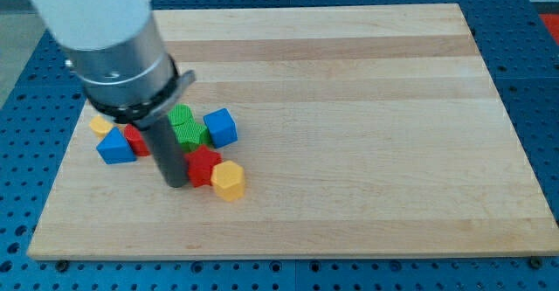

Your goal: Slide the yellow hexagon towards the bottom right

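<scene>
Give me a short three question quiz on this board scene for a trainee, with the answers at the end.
1. True or false: my tip is touching the yellow hexagon.
2. Which block lies between my tip and the yellow hexagon? A) the blue cube B) the red block C) the green block
3. Fill in: the blue triangular block sits at the cluster's ____ end in the view.

Key
1. False: the red block sits between them.
2. B
3. Left, just below a small yellow block.
</scene>
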